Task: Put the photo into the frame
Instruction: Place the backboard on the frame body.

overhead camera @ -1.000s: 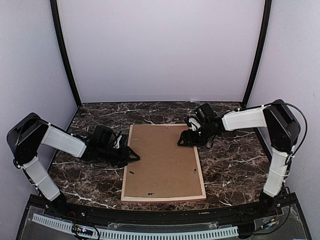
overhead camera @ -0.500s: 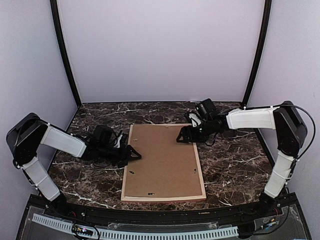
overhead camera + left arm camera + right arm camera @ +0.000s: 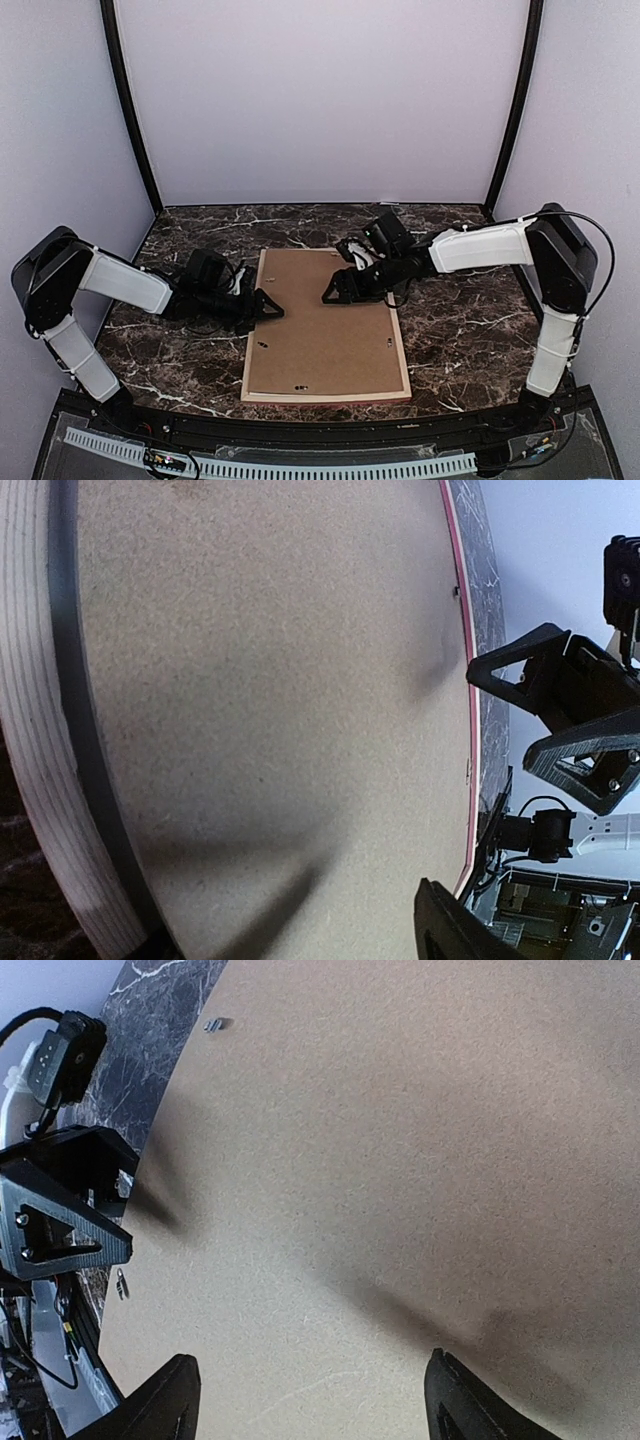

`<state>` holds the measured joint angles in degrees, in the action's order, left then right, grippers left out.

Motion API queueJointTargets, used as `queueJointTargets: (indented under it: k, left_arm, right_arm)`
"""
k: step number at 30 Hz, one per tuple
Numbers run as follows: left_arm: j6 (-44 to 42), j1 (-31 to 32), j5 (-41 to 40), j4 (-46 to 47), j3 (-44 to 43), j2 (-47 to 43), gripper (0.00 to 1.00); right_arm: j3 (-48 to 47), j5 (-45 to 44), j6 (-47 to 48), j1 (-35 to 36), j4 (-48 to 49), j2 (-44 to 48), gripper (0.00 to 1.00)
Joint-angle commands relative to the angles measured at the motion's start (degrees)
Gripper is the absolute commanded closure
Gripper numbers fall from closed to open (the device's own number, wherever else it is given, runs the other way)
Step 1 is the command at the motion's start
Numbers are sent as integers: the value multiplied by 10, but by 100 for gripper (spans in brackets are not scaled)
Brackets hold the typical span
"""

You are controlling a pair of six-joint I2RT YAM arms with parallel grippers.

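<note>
Position: the frame (image 3: pixel 325 398) lies flat on the marble table (image 3: pixel 460 320), back side up. Its long sides run away from the arm bases, and it sits roughly midway between the two arms. A brown backing board (image 3: pixel 325 345) fills its opening, so only a thin pale wooden rim shows around the board. The left wrist view shows a pink-red line along the far long side.

Edges and clearance:
- All four edges sit inside the table surface, with bare marble on every side but the near one.
- The widest open strips are to the right of the frame and behind it.
- The strip to the left is taken up by the left arm, which lies low across the marble.

Grippers:
- The left gripper (image 3: pixel 268 305) is at the left long edge, in its far half. The jaws are apart with nothing between them.
- The right gripper (image 3: pixel 335 290) is over the far half of the board, near its middle. Its fingers (image 3: pixel 150 1400) are spread wide with bare board between them. They do not touch the board.

Obstructions:
- The right forearm crosses above the far right corner of the frame.
- Small metal tabs (image 3: pixel 388 342) sit at the board's margins.
- Black posts (image 3: pixel 125 110) stand at the rear corners of the enclosure.
- A white ribbed duct (image 3: pixel 330 468) runs along the near edge.
</note>
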<state>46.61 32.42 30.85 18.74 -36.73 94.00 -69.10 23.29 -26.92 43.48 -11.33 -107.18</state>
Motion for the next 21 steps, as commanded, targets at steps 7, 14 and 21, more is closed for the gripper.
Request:
queueJointTargets:
  k: [7, 14, 21]
  left_arm:
    - [-23, -2, -30, -54, 4, -16, 32]
    - [-31, -2, -38, -71, 5, -35, 28]
    - [-41, -2, -56, -99, -2, -61, 25]
  right_arm:
    - [14, 9, -13, 5, 39, -30, 22]
    - [40, 3, -11, 5, 45, -34, 22]
    - [56, -4, -11, 5, 47, -36, 22]
